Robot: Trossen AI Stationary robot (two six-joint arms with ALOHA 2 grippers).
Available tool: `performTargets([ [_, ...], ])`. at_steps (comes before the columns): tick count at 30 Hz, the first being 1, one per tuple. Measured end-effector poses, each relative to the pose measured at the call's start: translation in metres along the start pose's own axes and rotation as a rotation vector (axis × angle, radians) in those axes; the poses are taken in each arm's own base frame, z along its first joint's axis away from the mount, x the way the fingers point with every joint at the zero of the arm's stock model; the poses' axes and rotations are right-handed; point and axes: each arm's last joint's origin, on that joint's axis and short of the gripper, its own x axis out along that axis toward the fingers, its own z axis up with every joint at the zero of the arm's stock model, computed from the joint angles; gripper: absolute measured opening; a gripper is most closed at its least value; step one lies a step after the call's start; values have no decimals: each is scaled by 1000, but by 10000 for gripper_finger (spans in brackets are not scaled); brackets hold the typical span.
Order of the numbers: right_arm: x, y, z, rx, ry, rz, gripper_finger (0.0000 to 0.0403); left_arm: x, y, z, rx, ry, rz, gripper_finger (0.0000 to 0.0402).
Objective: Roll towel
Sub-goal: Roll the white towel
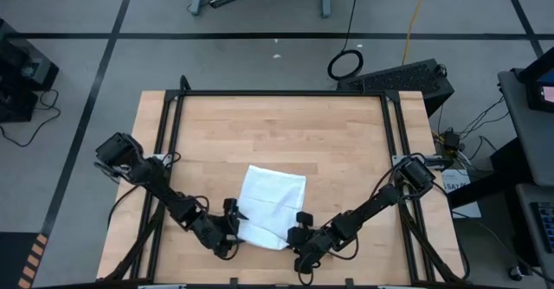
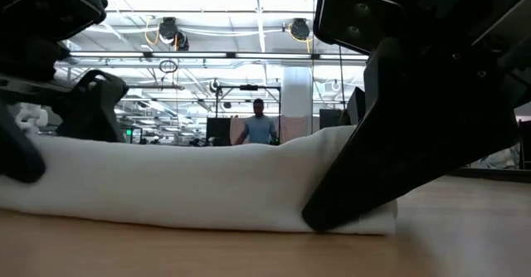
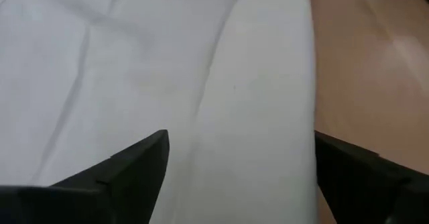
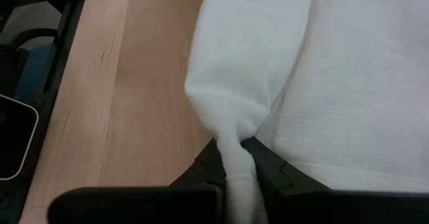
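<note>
The white towel (image 1: 272,201) lies on the wooden table (image 1: 260,125). Its near edge is rolled into a low roll (image 2: 207,186) that rests on the wood. My left gripper (image 1: 232,224) is open at the roll's left end. One of its fingers (image 3: 134,170) is over the flat cloth and the other (image 3: 355,174) is over the wood, with the roll (image 3: 261,117) between them. My right gripper (image 1: 303,234) is shut on the towel at the roll's right end. My left gripper stands astride the roll's left end; I cannot tell whether its fingers touch the cloth. My right gripper pinches a bunched tuft of cloth (image 4: 236,158) at the roll's right end (image 4: 234,63) between its two fingers. The fingers come low from the table's near right side. The roll lies on the table.
A black frame rail (image 1: 277,93) runs around the tabletop, with bare wood beyond the towel's far edge. A cabinet and cables (image 1: 407,77) stand off the far right corner. A person (image 2: 259,128) stands far back in the room.
</note>
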Motion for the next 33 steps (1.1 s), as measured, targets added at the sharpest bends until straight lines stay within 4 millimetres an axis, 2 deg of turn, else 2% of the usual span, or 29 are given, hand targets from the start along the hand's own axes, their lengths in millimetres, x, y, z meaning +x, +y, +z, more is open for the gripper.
performTargets([
  [3, 0, 0, 0, 0, 0, 0, 20, 3, -1, -2, -7, 12, -20, 351],
  [6, 0, 0, 0, 1, 0, -1, 20, 9, -3, -6, -37, 60, -122, 348],
  [10, 0, 0, 0, 12, 0, -2, 20, 10, -5, -4, -44, 64, -189, 313],
  [15, 1, -2, 1, 63, 1, -6, 20, 5, -4, 2, -53, 27, -186, 227],
  [21, -1, -5, 5, 116, 2, -10, 20, -4, 0, 4, -37, 54, -161, 96],
  [25, -10, -8, 13, 87, -13, -37, 20, -14, 8, 6, -8, 62, -42, 20],
  [29, -25, -9, 23, 45, -57, -102, 20, -29, 16, 14, 28, 11, 97, 20],
  [33, -34, -13, 25, 23, -63, -189, 20, -43, 18, 19, 67, -18, 144, 26],
])
